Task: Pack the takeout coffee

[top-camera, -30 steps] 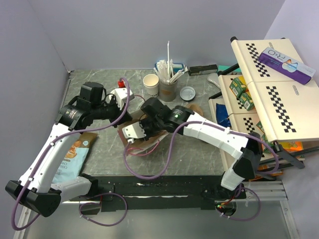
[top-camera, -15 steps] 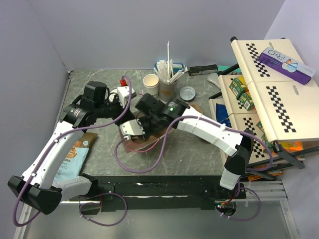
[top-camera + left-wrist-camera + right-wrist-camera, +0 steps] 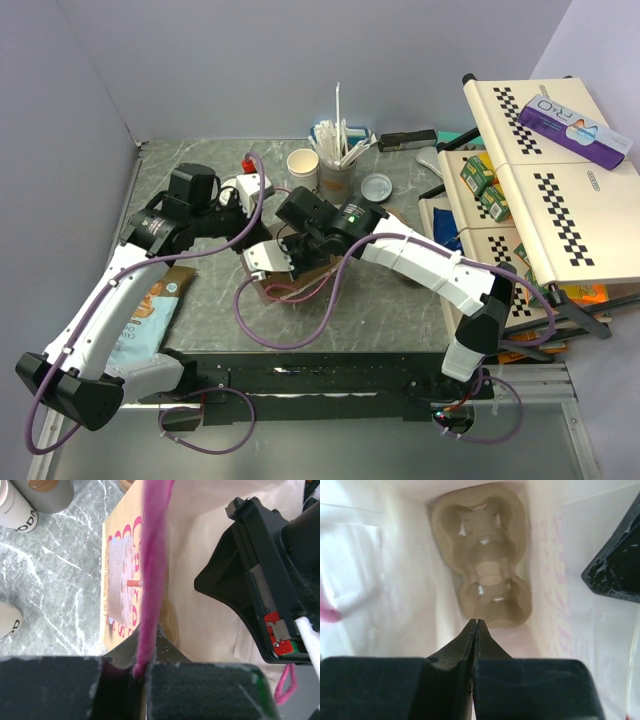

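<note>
1. The step in hand appears to be preparing the bag. The tan paper bag with the pink cake print [image 3: 120, 605] lies open in the middle of the grey marble-patterned table [image 3: 190, 165], and the brown moulded cardboard two-cup tray [image 3: 485, 565] sits at its bottom.
2. The left gripper [image 3: 136, 672] is clamped on a pink cord handle [image 3: 152, 570], which looks like the bag's own, and this keeps the mouth open.
3. The right gripper [image 3: 476, 630] is inside the bag, high above the tray. Its fingers are pressed together with nothing between them.
4. The takeout coffee is not yet packed. The small off-white paper cup [image 3: 302, 166] stands upright at the back of the table, just beside the grey cup of straws and stirrers [image 3: 337, 178]. Its round white plastic lid [image 3: 376, 186] lies flat on the far side of that grey cup, apart from the paper cup.
5. The next move probably calls for spreading the right gripper's fingers inside the bag, taking hold of the tray, and lifting it out without snagging the paper. The left arm meanwhile holds the mouth open.
</note>
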Motion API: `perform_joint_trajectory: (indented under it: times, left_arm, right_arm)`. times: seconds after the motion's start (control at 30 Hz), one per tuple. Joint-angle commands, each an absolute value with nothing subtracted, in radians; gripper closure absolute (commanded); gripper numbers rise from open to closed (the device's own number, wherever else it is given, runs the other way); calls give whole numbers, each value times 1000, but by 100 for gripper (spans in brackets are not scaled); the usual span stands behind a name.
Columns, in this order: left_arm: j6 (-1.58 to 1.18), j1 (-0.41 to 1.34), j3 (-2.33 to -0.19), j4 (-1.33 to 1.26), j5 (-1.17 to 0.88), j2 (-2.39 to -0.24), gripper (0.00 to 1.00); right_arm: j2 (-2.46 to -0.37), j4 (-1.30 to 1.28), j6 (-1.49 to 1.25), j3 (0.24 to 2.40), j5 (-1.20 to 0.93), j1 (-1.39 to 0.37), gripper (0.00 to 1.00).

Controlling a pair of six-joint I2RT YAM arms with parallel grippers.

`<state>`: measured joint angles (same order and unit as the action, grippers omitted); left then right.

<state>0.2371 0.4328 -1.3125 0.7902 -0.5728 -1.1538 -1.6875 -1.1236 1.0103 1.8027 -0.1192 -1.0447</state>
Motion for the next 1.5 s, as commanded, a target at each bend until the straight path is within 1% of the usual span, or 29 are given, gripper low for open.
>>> perform_joint_trajectory:
  times: [0.0, 0.1, 0.13, 0.23, 0.33, 0.47, 0.53, 0.57, 0.6, 0.63, 0.67, 0.7, 0.77, 0.8, 0.87, 0.9, 0.97, 1.0, 1.17, 1.2, 1.23, 1.27, 1.3, 1.37, 1.4, 1.47]
  left_arm:
    - [229, 437, -1318, 787, -621, -1126, 99]
    - [250, 437, -1304, 798, -627, -1106, 99]
    - [258, 437, -1301, 801, -632, -1101, 99]
    - [275, 439, -1285, 798, -655, -1088, 99]
    - [275, 442, -1290, 796, -696, -1085, 99]
    - [250, 457, -1279, 787, -687, -1074, 99]
    - [245, 459, -1284, 793, -684, -1066, 95]
    - [245, 459, -1282, 790, -684, -1062, 93]
    - [239, 459, -1273, 784, -677, -1049, 74]
    - [227, 459, -1267, 775, -675, -1043, 67]
    - [227, 459, -1258, 767, -678, -1042, 64]
    - [227, 459, -1253, 767, -684, -1043, 58]
    - [222, 459, -1246, 755, -686, -1049, 51]
    - [222, 459, -1244, 752, -689, -1054, 46]
    - [215, 459, -1249, 735, -681, -1052, 41]
    - [210, 459, -1252, 710, -672, -1043, 34]
    - [201, 459, -1262, 684, -625, -1025, 29]
    - [201, 459, -1270, 674, -608, -1019, 24]
    - [206, 457, -1307, 712, -502, -1012, 17]
    - [196, 456, -1310, 721, -494, -1017, 16]
    - [172, 453, -1312, 726, -491, -1019, 15]
    - [158, 442, -1319, 724, -492, -1031, 14]
    - [129, 434, -1321, 721, -498, -1037, 14]
    - [111, 407, -1327, 703, -531, -1054, 12]
    - [92, 399, -1327, 696, -534, -1060, 12]
    - [83, 379, -1339, 687, -535, -1090, 11]
  right_arm:
    - [-1707, -1135, 992, 1853, -106, -1048, 100]
    - [-1691, -1123, 1005, 1826, -107, -1046, 100]
    - [-1678, -1097, 1018, 1784, -109, -1046, 100]
    - [-1620, -1011, 1052, 1692, -144, -1034, 100]
    - [-1603, -959, 1080, 1645, -198, -1032, 100]
    - [-1568, -894, 1092, 1588, -250, -1031, 100]
    - [-1534, -878, 1092, 1563, -270, -1032, 100]
    - [-1517, -844, 1092, 1546, -271, -1029, 100]
    - [-1500, -833, 1091, 1530, -278, -1028, 100]
    - [-1473, -821, 1086, 1499, -297, -1023, 100]
    - [-1460, -813, 1080, 1488, -305, -1020, 100]
    - [-1451, -808, 1072, 1480, -314, -1020, 100]
    - [-1430, -807, 1054, 1462, -333, -1006, 100]
    - [-1425, -798, 1043, 1457, -330, -1006, 100]
    - [-1416, -790, 1034, 1447, -325, -996, 100]
    - [-1416, -790, 1026, 1448, -324, -993, 100]
    - [-1420, -793, 1019, 1462, -316, -976, 100]
    - [-1417, -793, 1012, 1471, -319, -968, 100]
    - [-1364, -802, 971, 1519, -389, -888, 99]
    - [-1355, -811, 951, 1532, -456, -840, 96]
    - [-1339, -821, 943, 1560, -498, -816, 86]
    - [-1332, -824, 930, 1571, -518, -798, 80]
    - [-1324, -830, 907, 1598, -561, -769, 69]
    - [-1322, -880, 902, 1632, -612, -743, 59]
    - [-1322, -902, 919, 1650, -630, -735, 51]
    - [-1313, -942, 965, 1648, -660, -733, 44]
